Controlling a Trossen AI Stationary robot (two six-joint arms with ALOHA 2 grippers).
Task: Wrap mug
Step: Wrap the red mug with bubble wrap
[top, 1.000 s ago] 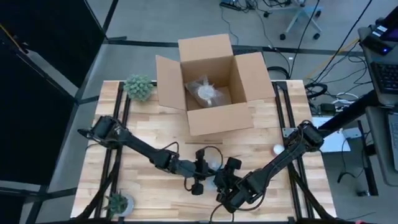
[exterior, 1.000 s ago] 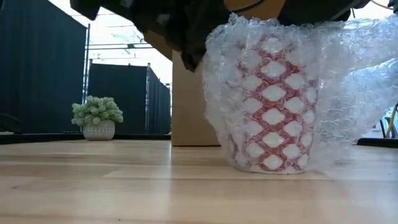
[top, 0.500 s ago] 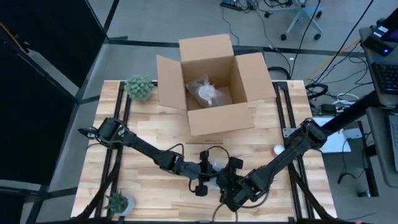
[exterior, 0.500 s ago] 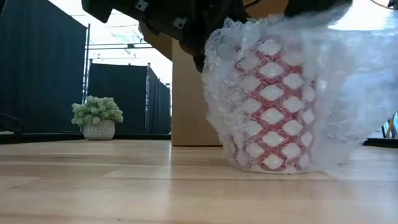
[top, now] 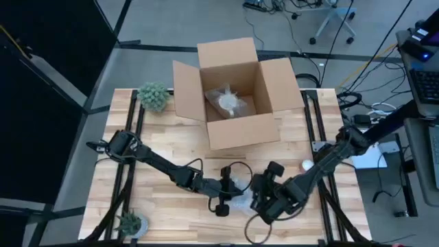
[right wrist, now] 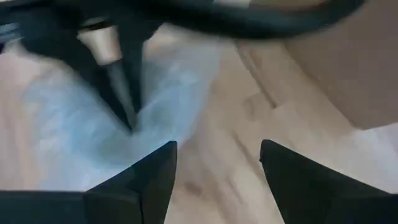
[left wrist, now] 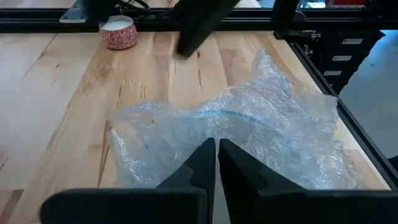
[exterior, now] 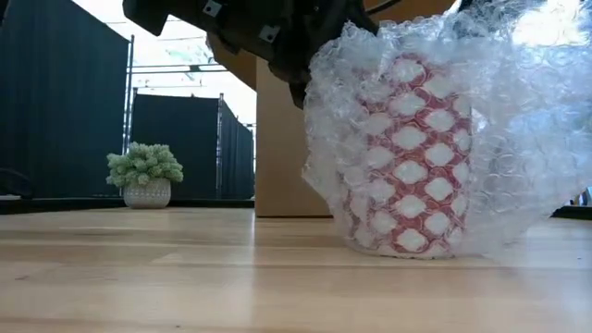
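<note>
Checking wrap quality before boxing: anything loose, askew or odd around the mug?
Yes. The bubble wrap hugs the mug on one side but billows loose on the other, unsecured. The left pincer is shut on the wrap; the right pincer is open beside it. The mug stands upright.

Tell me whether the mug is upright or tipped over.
Upright: in the low view the mug stands on its base on the table, swathed in bubble wrap.

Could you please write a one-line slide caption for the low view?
Red-and-white mug on the wooden table, swathed in bubble wrap, with a cardboard box and small potted plant behind.
</note>
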